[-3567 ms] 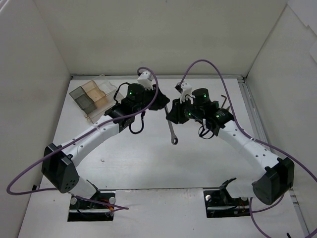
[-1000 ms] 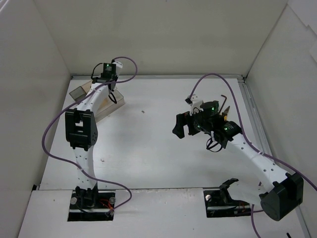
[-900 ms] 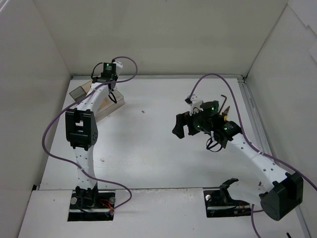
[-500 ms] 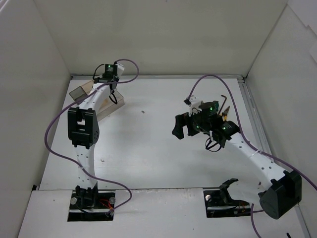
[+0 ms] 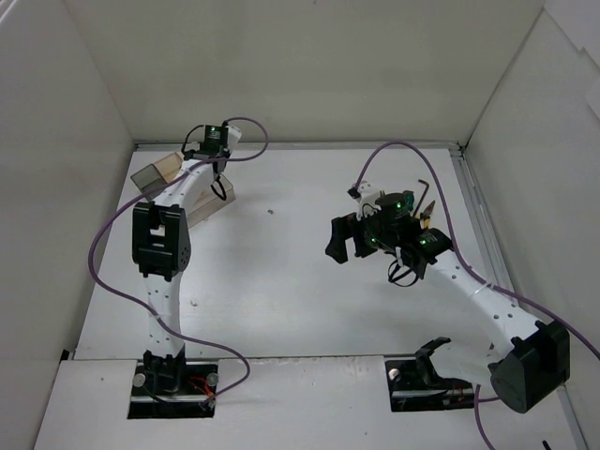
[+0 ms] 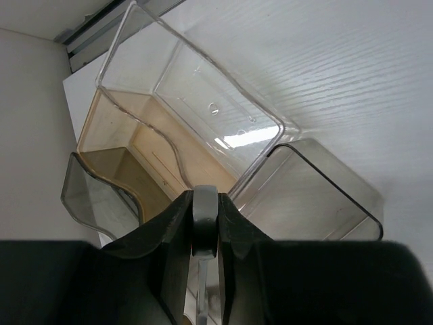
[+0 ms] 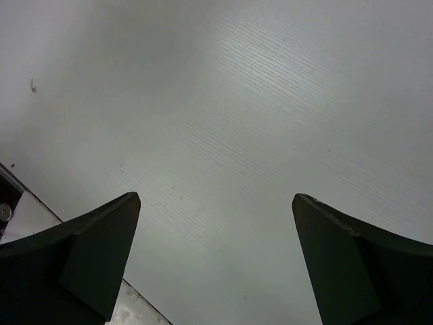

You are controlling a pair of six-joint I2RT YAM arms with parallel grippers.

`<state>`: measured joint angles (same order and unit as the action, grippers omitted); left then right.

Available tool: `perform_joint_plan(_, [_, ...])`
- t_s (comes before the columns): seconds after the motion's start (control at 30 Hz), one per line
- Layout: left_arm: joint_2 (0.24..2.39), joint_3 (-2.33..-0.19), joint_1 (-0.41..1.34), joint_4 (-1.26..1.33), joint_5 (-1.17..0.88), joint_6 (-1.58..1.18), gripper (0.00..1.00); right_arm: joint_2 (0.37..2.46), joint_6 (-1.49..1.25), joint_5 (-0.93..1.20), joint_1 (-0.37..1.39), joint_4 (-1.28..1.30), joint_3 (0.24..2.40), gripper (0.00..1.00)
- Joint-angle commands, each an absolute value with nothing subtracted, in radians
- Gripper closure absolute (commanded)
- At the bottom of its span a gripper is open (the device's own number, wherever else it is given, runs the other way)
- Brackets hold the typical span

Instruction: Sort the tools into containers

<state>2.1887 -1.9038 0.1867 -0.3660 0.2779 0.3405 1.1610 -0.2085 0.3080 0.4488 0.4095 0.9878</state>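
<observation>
Left end effector (image 6: 204,202), pinched on the wrench (image 6: 205,227), hangs above the tray (image 6: 177,74). Best to centre the wrench over one compartment and lower it before letting go, lest it bridge a divider. Right end effector (image 7: 215,203), spread, is over the table (image 7: 223,101).

Wrench carried to the tray

The left claw (image 6: 204,198) moves from the middle and now holds the wrench (image 6: 205,227) over the tray (image 6: 203,108); the right claw (image 7: 215,197) backs off rightward.
</observation>
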Motion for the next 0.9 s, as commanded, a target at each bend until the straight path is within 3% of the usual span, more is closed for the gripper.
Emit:
perform_joint_plan(0.0, [2.135,-1.901,0.216,-0.292,0.31,0.348,0.83,1.143,-0.201,0.291,0.439,0.362,0.991,0.06])
perform_joint_plan(0.17, [2.132,-1.879,0.244,-0.275,0.325,0.348,0.77,1.135,-0.201,0.273,0.439,0.362,0.985,0.05])
perform_joint_plan(0.47, [2.129,-1.867,0.253,-0.279,0.319,0.315,0.73,1.144,-0.219,0.247,0.434,0.362,0.988,0.05])
perform_joint_plan(0.87, [1.877,-1.752,0.273,-0.314,0.221,0.07,0.33,1.154,-0.295,0.017,0.345,0.362,1.034,0.09])
